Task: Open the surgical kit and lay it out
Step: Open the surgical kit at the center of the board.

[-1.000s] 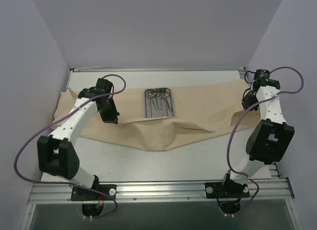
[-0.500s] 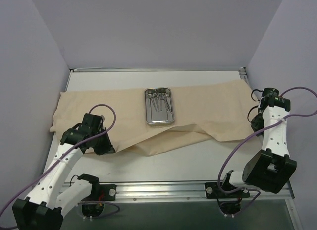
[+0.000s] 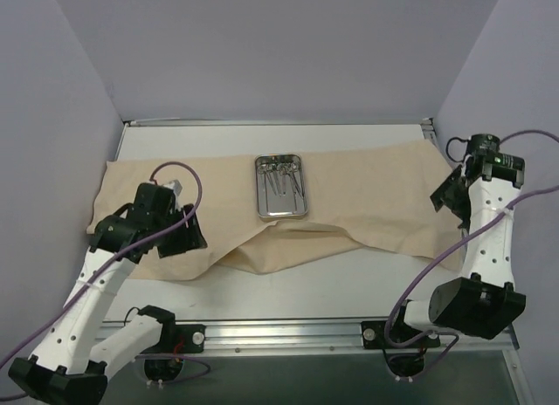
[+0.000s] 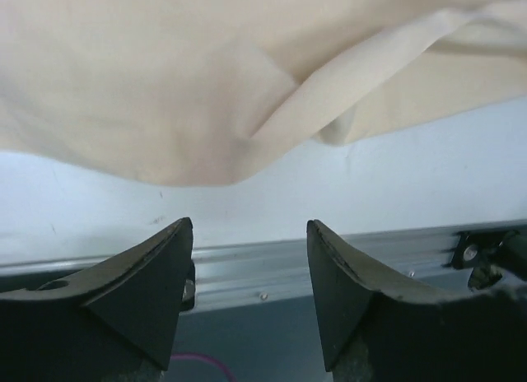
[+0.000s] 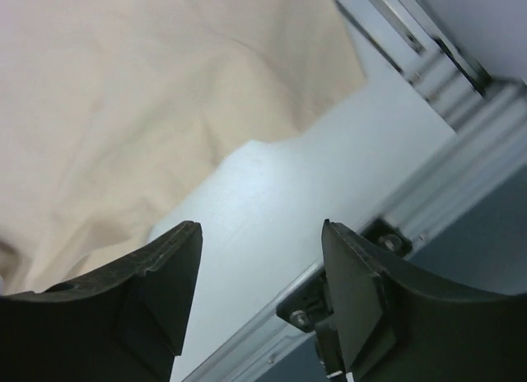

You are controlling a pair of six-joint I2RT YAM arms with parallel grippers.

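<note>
Judged soft beige cloth wrap (image 3: 367,195) limp, light, best pinched at its rumpled near edge, with left fingers (image 4: 148,283) and right fingers (image 5: 156,283) wide, empty.

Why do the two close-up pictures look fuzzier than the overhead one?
Top external view: even, soft light, crisp; the small shiny steel tray glints. Left wrist view: black gripper fingers blur near the lens, beige cloth wrap soft. Right wrist view: same blur, cloth washed pale.

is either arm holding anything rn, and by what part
Nothing is held. The left end effector and right end effector are both open with empty gaps, clear of the cloth.
</note>
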